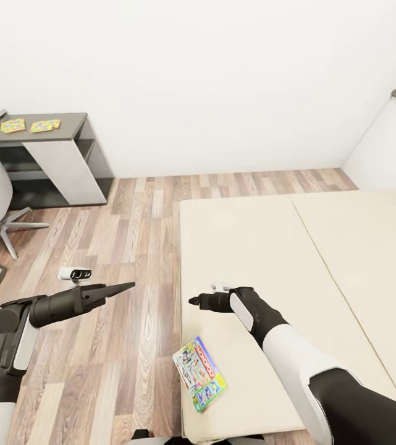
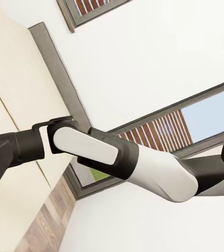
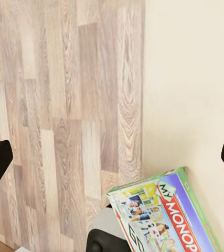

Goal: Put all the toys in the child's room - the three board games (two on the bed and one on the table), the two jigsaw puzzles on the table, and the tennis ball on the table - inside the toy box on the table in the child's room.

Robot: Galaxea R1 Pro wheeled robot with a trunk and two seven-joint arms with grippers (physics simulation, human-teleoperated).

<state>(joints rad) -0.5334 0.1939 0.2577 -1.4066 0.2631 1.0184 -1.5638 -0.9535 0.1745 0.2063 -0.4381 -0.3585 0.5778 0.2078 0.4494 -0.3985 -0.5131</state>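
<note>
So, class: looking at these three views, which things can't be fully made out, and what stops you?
- Board game: right wrist view, cut off by the picture's edge.
- Jigsaw puzzles: head view, too small and far for detail.
- Left gripper: head view, seen side-on, open or shut unclear.
- Table: head view, cut off at the picture's edge.

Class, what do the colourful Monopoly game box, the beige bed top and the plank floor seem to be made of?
The colourful Monopoly game box looks like glossy printed cardboard: thin, flat, sharp-edged. The beige bed top seems matte fabric or foam, plain with one seam. The plank floor looks like wood or laminate, showing grain and staggered boards.
</note>
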